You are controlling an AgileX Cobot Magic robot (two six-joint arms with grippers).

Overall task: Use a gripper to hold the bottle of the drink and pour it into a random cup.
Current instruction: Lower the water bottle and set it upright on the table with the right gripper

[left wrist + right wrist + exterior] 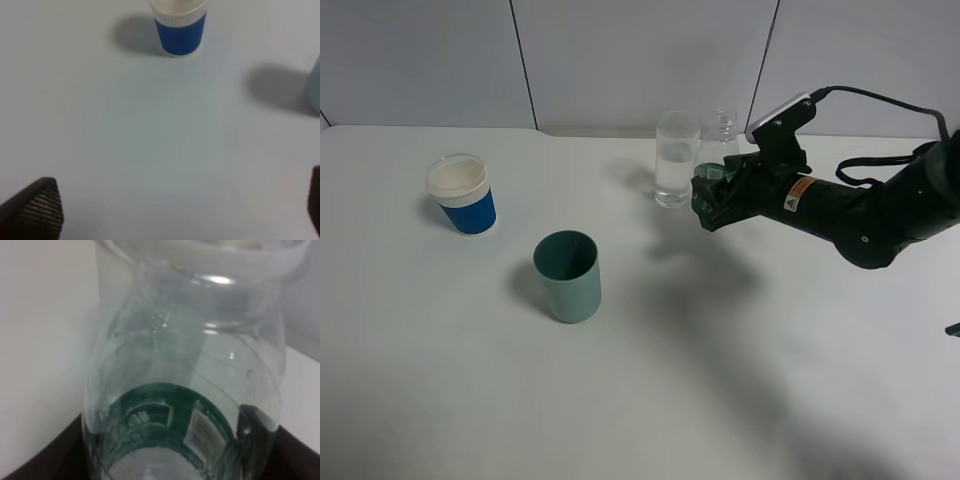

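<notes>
While its green label (170,420) shows no readable writing, the bottle (718,150) sits clamped in the right hand (715,200) beside the glass (676,158).

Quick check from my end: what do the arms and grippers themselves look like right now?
Right arm: glossy black rounded links, a small orange-and-white sticker, a white-grey block on top with a black cable looping back. Right gripper: dark fingers. Left gripper: only dark, ribbed-textured fingertips show.

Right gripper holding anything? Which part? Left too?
The right gripper is shut on the bottle, clamped at its green label band, below the neck. The left gripper is open and empty.
</notes>
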